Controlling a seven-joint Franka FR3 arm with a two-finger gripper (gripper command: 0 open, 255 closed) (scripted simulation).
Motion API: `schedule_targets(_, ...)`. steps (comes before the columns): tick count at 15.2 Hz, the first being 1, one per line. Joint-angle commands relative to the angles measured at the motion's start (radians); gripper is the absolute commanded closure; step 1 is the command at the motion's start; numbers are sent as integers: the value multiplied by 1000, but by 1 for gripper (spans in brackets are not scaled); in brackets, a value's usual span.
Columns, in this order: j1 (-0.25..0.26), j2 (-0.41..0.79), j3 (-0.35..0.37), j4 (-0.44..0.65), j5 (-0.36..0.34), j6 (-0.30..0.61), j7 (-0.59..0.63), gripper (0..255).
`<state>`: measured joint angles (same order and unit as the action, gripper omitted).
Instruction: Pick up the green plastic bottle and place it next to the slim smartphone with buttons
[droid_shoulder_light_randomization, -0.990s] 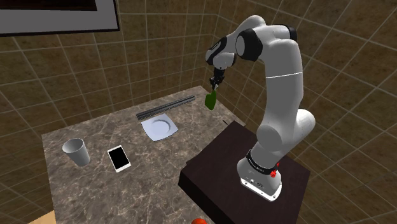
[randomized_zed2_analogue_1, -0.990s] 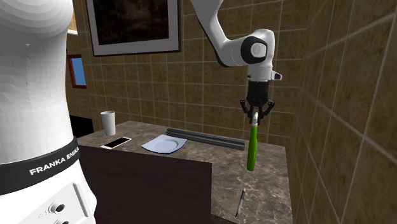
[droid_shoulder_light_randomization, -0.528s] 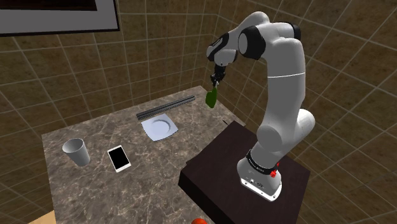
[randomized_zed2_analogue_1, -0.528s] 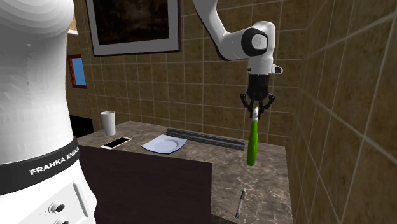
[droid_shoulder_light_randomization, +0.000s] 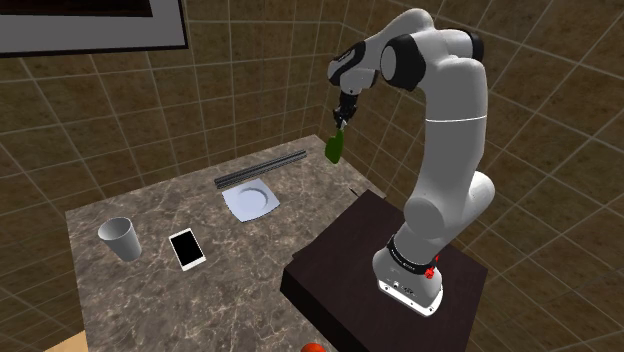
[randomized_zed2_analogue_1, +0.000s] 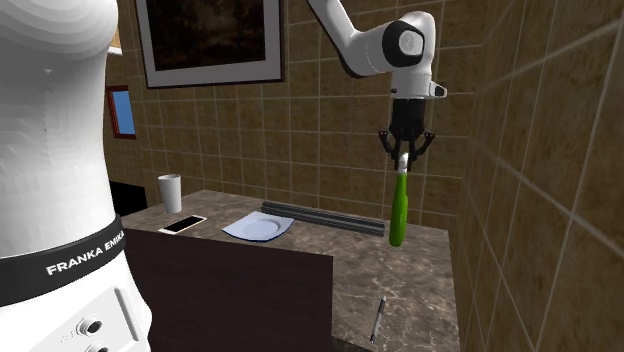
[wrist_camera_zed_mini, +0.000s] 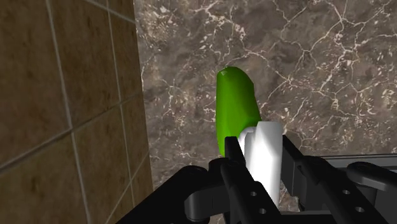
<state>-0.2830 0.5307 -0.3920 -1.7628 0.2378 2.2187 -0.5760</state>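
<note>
Green bottle (randomized_zed2_analogue_1: 398, 214) is clamped at its white cap (wrist_camera_zed_mini: 264, 153) by the closed-in gripper (randomized_zed2_analogue_1: 403, 166), hung upright in air over the marble table's (droid_shoulder_light_randomization: 245, 262) wall-side corner, well apart from the white smartphone (droid_shoulder_light_randomization: 186, 248).

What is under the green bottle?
Marbled table top, well below the bottle hanging from the gripper. The bottle covers the spot straight beneath it in the wrist view.

Glossy grn bottle (wrist_camera_zed_mini: 235, 114), marble tabletop (wrist_camera_zed_mini: 331, 63)
</note>
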Motion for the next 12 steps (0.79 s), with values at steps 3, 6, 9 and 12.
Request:
schedule_targets(3,7,-32,-9,11,-15,-41,10,255)
schedule_targets(6,11,-53,-16,21,-26,-71,16,255)
schedule_targets(9,14,-73,-21,34,-36,-103,22,255)
schedule_targets(12,17,-91,-26,49,-45,-135,28,255)
